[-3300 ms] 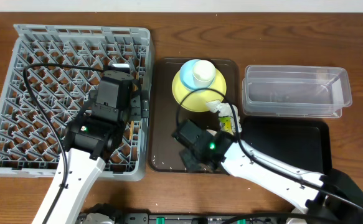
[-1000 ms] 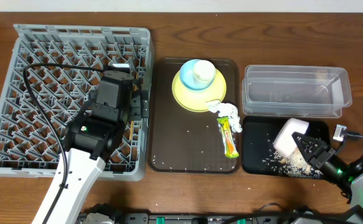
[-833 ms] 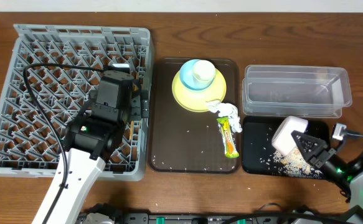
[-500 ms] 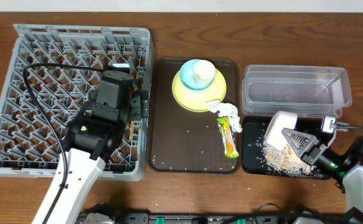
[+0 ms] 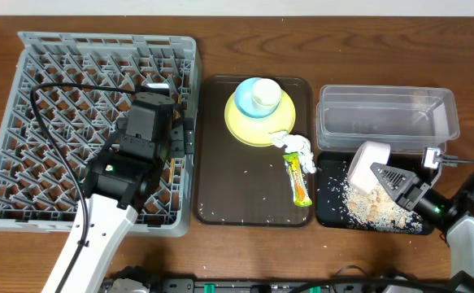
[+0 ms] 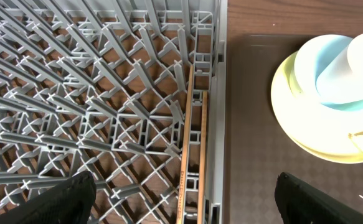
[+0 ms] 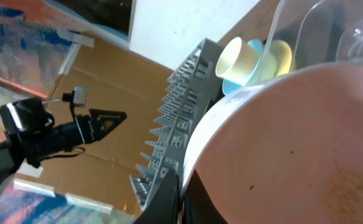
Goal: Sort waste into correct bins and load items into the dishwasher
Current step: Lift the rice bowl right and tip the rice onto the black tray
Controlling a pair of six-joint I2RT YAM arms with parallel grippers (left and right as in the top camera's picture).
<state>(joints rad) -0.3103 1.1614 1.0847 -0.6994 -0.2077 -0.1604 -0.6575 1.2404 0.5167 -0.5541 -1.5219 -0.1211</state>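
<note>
- Right claw has gone from the brown serving tray across to the black tray; food crumbs now lie heaped in that tray. Left arm unchanged.
- Overhead: right claw is clamped on the white bowl, held tilted over the black tray, just in front of the clear tub.
- Overhead: yellow plate with blue cup on it sits at the serving tray's far end; tissue and wrapper lie near its right edge.
- Overhead: left claw hangs over the dish rack, right side; rack rests on the worktop.
- Left wrist: fingers spread wide, gripping nothing. Chopsticks lie along the rack's right edge channel.
- Right wrist: bowl fills the view, rim pinched by the claw.
</note>
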